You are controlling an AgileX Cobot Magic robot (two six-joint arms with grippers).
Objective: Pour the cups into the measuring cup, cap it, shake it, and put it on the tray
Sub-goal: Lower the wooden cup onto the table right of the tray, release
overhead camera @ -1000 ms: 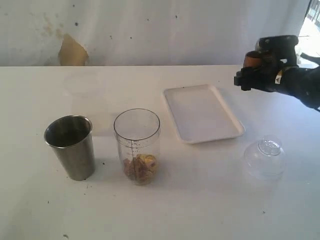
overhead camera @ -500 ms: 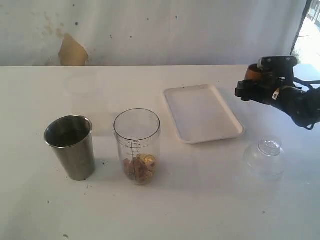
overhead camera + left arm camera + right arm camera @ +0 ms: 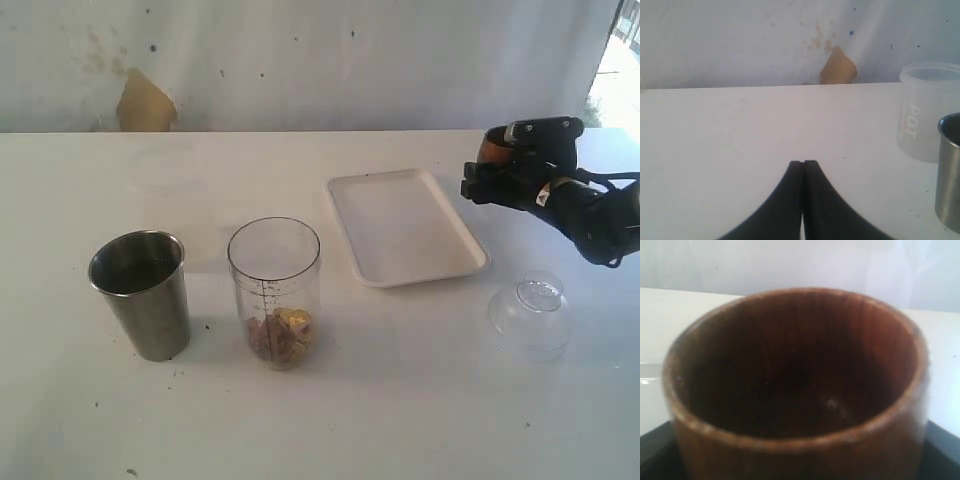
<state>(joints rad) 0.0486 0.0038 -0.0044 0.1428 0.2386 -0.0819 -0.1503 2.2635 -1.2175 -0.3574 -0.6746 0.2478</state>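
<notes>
The right jaws stand wide, clamped on the wooden cup [image 3: 795,390], which sits between them with its mouth toward the wrist camera. Cup and jaws hang above the bench [image 3: 400,400], just past the right edge of the tray [image 3: 400,225]. The left jaws are pressed together, empty. The measuring cup [image 3: 274,290] stands beside the steel tumbler [image 3: 140,295].

Brushed-steel tumbler [image 3: 140,295], clear plastic measuring cup [image 3: 275,290], matt tray [image 3: 405,225], smooth grained wooden cup [image 3: 795,385], glossy plastic domed lid [image 3: 530,315].
</notes>
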